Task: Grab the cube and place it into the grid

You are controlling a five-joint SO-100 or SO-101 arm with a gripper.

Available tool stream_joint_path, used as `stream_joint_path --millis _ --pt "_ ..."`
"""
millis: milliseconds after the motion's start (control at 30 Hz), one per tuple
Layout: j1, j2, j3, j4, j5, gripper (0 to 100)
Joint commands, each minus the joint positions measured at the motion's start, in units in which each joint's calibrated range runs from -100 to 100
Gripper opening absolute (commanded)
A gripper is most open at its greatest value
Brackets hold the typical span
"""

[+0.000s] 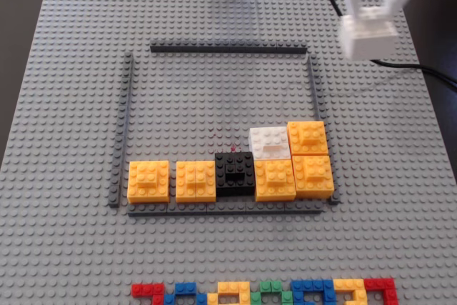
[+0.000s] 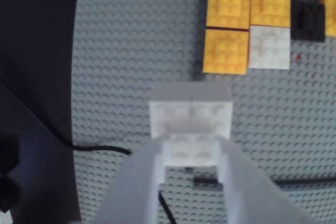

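Upper right of the fixed view: the small square white studded cube (image 1: 368,36) hangs above the right edge of the large light-grey studded baseplate (image 1: 64,105), outside the frame.
Cube look, fixed view: pale, slightly blurred, a flat square block with a smaller raised brick on top.
Gripper, fixed view: the translucent white two-finger gripper (image 1: 370,13) comes down from the top edge, its fingers clamped on the raised top brick.
Grid, fixed view: the grid (image 1: 214,98) is a square of baseplate framed by four thin dark-grey strips; its upper part is bare.
Blocks in the grid, fixed view: along the lower strip sit orange square blocks (image 1: 148,180), a black square block (image 1: 235,173) and a second white square block (image 1: 269,141), the white one touching orange blocks on its right and below.
Bottom edge, fixed view: a row of multicoloured bricks (image 1: 264,293) lies partly cut off.
Cable, fixed view: a black cable (image 1: 428,69) runs off the right side.

Centre of the wrist view: the cube (image 2: 190,114) fills the middle, its studs visible, its raised brick pinched between the gripper (image 2: 191,153) fingers (image 2: 152,177).
Cube place, wrist view: it is held above bare grey studs, well apart from the orange blocks (image 2: 227,51) at the top.
Second white block, wrist view: it (image 2: 269,47) sits just beside the orange blocks, touching them.
Cable, wrist view: the cable (image 2: 100,149) crosses the baseplate's left edge.
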Motion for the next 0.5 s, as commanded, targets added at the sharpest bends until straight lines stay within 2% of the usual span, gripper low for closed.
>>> stream_joint_path --millis 0,467 --pt "5.5 -10.4 7.2 -2.6 2.8 2" --pt "19.0 -15.6 26.0 -9.8 10.3 2"
